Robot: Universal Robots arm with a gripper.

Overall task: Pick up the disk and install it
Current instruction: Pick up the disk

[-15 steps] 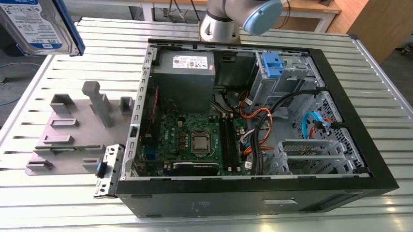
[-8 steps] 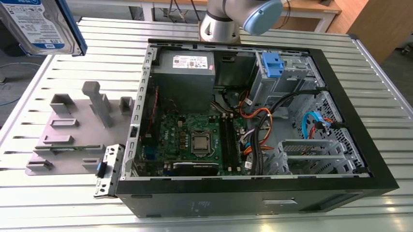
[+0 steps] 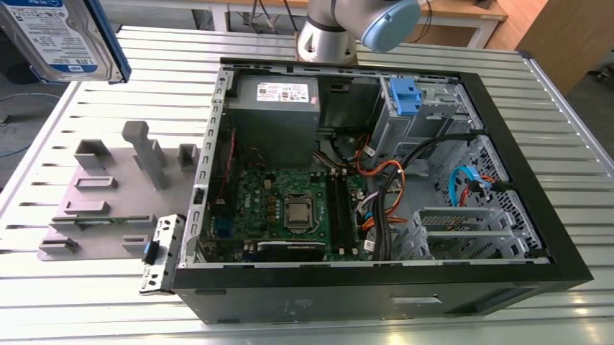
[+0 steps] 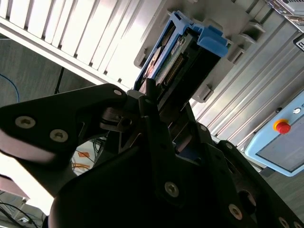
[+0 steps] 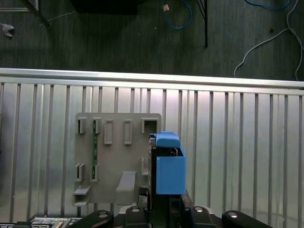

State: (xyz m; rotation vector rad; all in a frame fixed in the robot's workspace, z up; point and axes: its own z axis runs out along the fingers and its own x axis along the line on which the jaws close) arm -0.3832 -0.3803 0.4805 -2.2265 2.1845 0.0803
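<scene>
The pincer (image 4: 151,97) was clamped on the disk (image 3: 53,36), well above the worktop (image 3: 96,316). The hold looked edge-on to me, so the disk could twist loose and hit the computer case (image 3: 384,302).

The disk (image 3: 53,32) has a silver metal body, a glossy label and a smooth blue plastic frame. The table (image 3: 96,316) is ribbed, shiny bare metal. The holder (image 3: 106,198) looks like matt grey plastic. The case (image 3: 384,305) is matt black outside and dull metal inside. The gripper (image 4: 151,97) is matt black. The floor (image 5: 118,38) looks rough.
</scene>
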